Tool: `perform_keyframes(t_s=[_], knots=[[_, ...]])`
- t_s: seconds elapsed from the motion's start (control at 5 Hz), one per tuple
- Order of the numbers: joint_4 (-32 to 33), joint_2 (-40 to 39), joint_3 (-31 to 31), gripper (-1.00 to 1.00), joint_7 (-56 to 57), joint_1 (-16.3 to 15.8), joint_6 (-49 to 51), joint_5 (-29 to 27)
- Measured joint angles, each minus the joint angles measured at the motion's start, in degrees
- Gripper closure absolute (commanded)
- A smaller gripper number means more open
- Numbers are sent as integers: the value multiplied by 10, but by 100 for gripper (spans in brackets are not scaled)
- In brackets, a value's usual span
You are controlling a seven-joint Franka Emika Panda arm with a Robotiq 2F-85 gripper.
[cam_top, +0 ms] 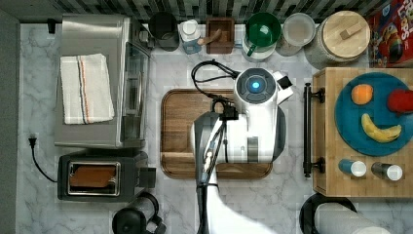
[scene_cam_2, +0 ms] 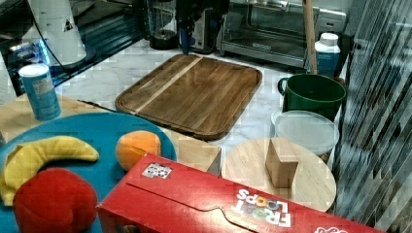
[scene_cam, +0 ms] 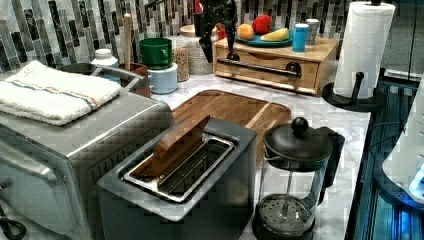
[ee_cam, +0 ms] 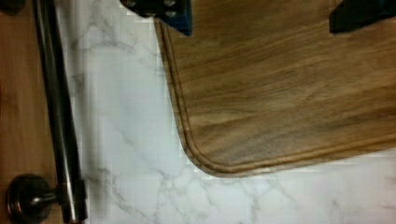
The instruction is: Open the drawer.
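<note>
White grey-veined marble countertop (cam_top: 165, 204). Directly on it: a steel oven (cam_top: 97, 78) and a toaster (cam_top: 100, 175) at the top view's left, a dark wooden tray (cam_top: 182, 131) at centre, and a bamboo drawer unit (cam_top: 327, 141) and a paper-towel holder (cam_top: 336, 217) at the top view's right. Along the tiled wall stand a green mug (cam_top: 263, 31), a lidded plastic tub (cam_top: 298, 30) and a wooden-lidded jar (cam_top: 341, 36); a French press (scene_cam: 295, 175) stands just beside the toaster.

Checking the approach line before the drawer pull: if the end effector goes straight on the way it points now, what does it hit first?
It points down. In the wrist view the end effector is open, straddling a corner of the wooden tray, so it likely meets the tray first. The drawer handle lies off to one side, outside that line. Height above the tray is unclear.
</note>
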State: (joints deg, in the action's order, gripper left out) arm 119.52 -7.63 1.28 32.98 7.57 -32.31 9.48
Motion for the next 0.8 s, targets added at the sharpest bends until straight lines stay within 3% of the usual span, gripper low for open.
perform_keyframes(t_s=[0.8], knots=[[46,-9,-19,-100,203,60,-142,26]])
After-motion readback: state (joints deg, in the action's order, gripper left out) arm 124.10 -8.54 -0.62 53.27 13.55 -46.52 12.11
